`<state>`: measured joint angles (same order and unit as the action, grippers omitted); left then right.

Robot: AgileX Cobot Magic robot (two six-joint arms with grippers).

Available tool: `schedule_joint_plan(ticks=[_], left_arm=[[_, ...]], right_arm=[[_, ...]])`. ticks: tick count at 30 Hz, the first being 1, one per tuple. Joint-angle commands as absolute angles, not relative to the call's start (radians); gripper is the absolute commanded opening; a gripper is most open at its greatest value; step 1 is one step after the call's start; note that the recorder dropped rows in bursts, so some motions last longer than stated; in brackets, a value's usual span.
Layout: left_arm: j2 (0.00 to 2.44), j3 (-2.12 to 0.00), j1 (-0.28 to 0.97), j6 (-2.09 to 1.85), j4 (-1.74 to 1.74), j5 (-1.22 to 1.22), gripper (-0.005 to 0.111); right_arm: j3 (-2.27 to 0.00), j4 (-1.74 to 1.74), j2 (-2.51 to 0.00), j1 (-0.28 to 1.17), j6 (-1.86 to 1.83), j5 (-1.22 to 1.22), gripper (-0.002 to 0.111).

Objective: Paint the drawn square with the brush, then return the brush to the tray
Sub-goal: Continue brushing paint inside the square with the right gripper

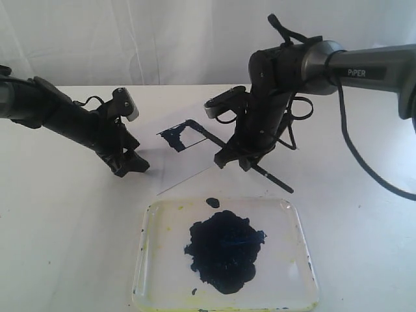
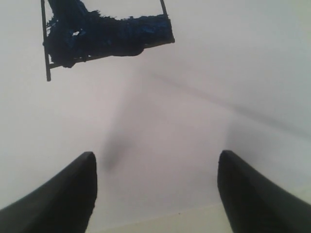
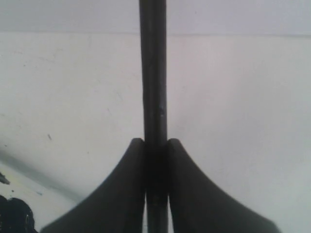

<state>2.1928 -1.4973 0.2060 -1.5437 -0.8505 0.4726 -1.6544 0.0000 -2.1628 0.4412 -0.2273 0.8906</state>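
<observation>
Now | right gripper (image 3: 155, 141) clamps brush (image 3: 153, 58) mid-shaft | left gripper (image 2: 156, 154) spread wide

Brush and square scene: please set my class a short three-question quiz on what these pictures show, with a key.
1. True or false: the left pincer is shut on the brush.
2. How much of the square is covered with paint? A: none. B: part. C: all.
3. Fill the gap: the big dark paint blob lies in the clear ____.

Key:
1. False. The left pincer is open and empty, and the right pincer grips the brush.
2. B.
3. tray.
</observation>
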Motion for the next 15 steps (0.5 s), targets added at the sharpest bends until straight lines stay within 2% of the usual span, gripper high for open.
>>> schedule_joint_plan(ticks=[1,6,15], left_arm=[[2.224,-1.478,0.211,-1.574,-0.753,0.497,0.072],[2.224,-1.478,0.211,-1.574,-0.753,0.497,0.072],[2.224,-1.478,0.211,-1.571,-0.753,0.498,0.072]], right_arm=[[-1.708,-0.008,-2.185,0.436,-0.225,0.919,0.000],[-1.786,-0.008,-2.223,0.436,-0.225,1.012,0.000],[-1.849,0.000,-2.278,0.436,-0.222,1.028,0.000]])
